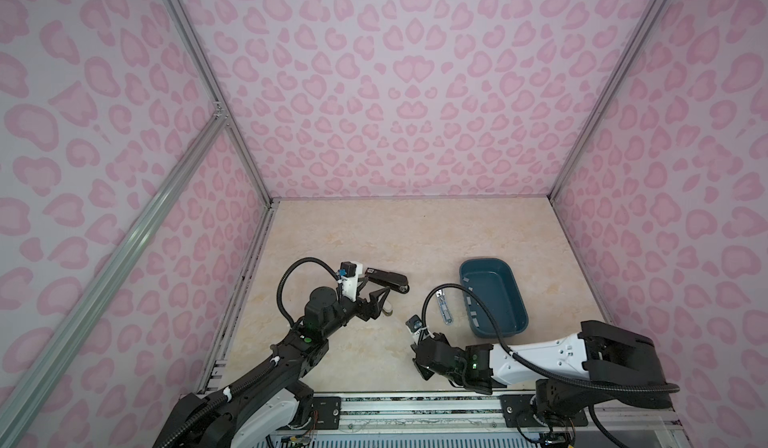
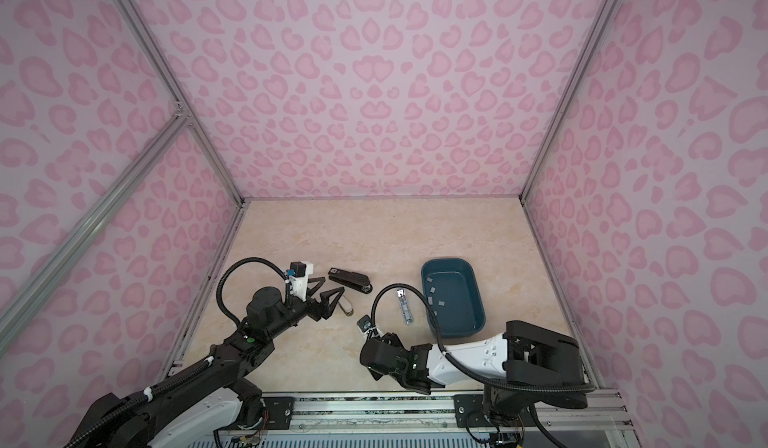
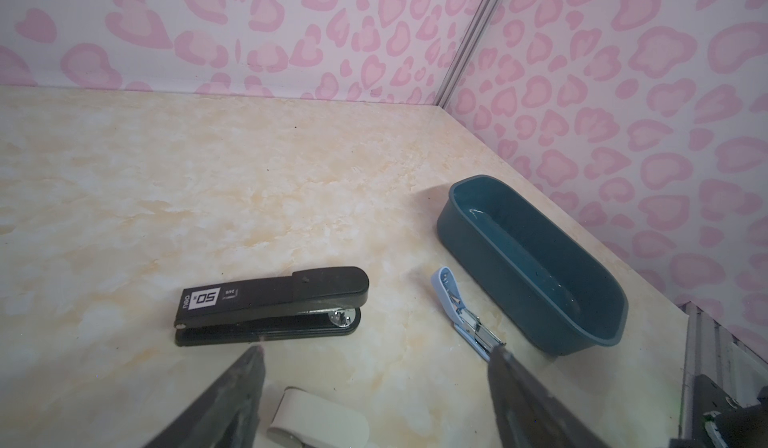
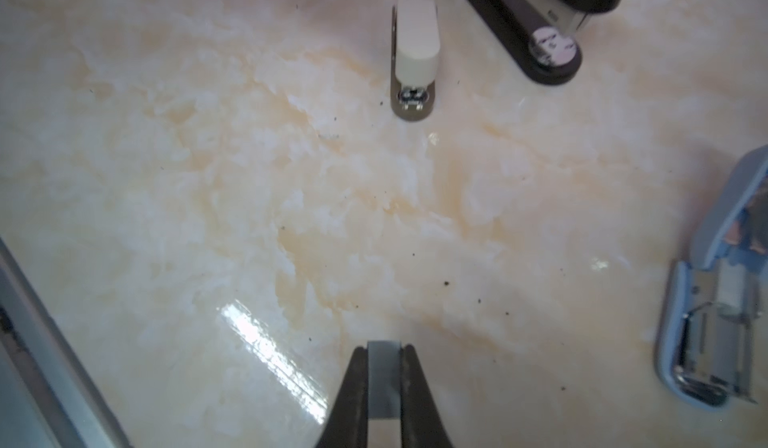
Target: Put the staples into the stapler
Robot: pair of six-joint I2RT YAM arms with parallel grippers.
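1. Staple strip [image 4: 384,377]: grey, flat, pinched between my right gripper [image 4: 384,348] fingers [image 4: 353,388]. They are closed on its two long edges.
2. Strip's long axis runs along the fingers. Its far end sits level with the tips and points the same way they do.
3. I can't tell whether the strip touches the table [image 4: 291,217] under it.
4. Ahead of those tips, well apart: white stapler [image 4: 415,51], closed, metal nose facing back toward the fingers.
5. Blue stapler [image 4: 715,300] lies off to the side of the right fingers, not touching. It is hinged open and flat, with the metal channel facing up.
6. In both top views the blue stapler [image 1: 444,307] lies lengthwise just beside the teal bin [image 1: 484,260].
7. Bin holds the staples [image 2: 434,289]: several pale strips loose on the floor, mostly along the wall nearest the blue stapler, at mixed angles.
8. Left gripper [image 3: 376,348] is spread wide and grips nothing. The white stapler [image 3: 320,421] lies on the table below its fingers [image 3: 232,400]; they don't touch it.
9. Black stapler [image 3: 270,304] is closed, just past the left fingertips, lying crosswise to them.
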